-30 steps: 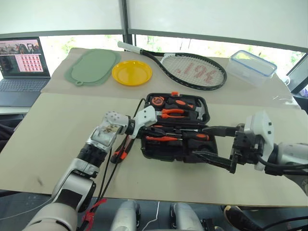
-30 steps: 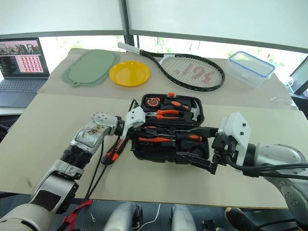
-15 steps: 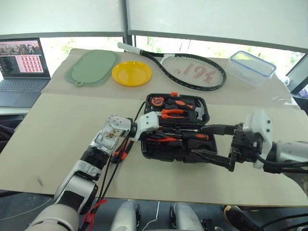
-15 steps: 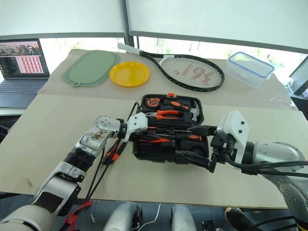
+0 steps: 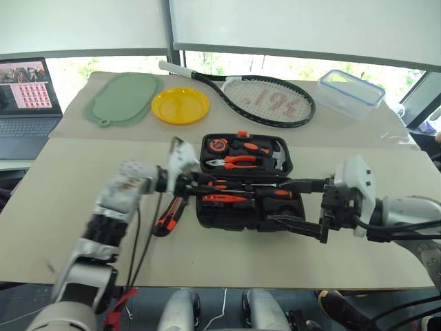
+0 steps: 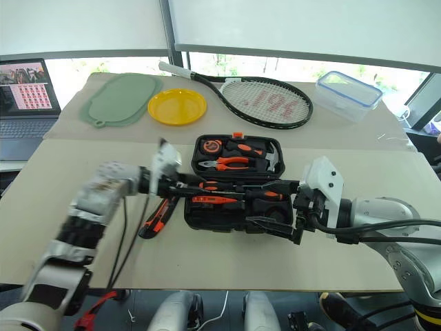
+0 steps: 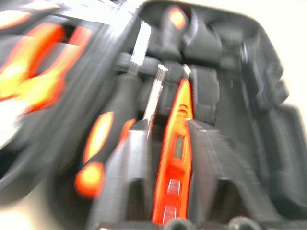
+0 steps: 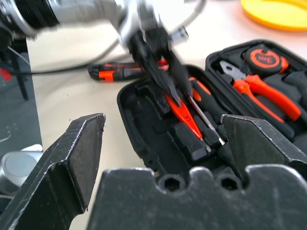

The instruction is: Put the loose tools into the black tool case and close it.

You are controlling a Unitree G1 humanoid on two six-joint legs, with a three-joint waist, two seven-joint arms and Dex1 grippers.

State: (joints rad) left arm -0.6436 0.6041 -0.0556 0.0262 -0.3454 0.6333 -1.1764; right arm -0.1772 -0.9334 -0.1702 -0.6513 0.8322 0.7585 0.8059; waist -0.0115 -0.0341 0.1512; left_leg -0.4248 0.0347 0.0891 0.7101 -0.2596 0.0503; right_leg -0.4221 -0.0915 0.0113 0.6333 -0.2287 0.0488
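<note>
Windows run along the far side, and below them my big desk [image 5: 83, 179] carries everything. At its far edge lie a racket [image 5: 265, 100], a green mat [image 5: 118, 98], a yellow plate [image 5: 180, 105] and a clear box [image 5: 351, 93]; a laptop [image 5: 26, 86] sits off the far left corner.

In the middle of the desk lies the black tool case [image 5: 244, 183], wide open so I can drop tools into its shaped holes. Pliers [image 5: 231, 162] and the tape measure [image 5: 218, 145] sit in its far half.

My right gripper [image 5: 303, 205] waits at the case's right end with its fingers spread wide and nothing in them; I think it is there to steady the case. My left gripper [image 5: 196, 181] is at the case's left end. Its fingers are partly apart, but I cannot tell if they grip anything.

One utility knife [image 5: 167, 214] lies on the desk, just beside the case's left end, not put away yet.

From my head I see thin dark and orange tools in the near half. My left wrist view shows more: the slim orange tester screwdriver [image 7: 176, 158] lies in its slot, with a black-and-orange screwdriver [image 7: 98, 143] beside it. My right wrist view shows the left fingers [image 8: 156, 62] right over that tester.
</note>
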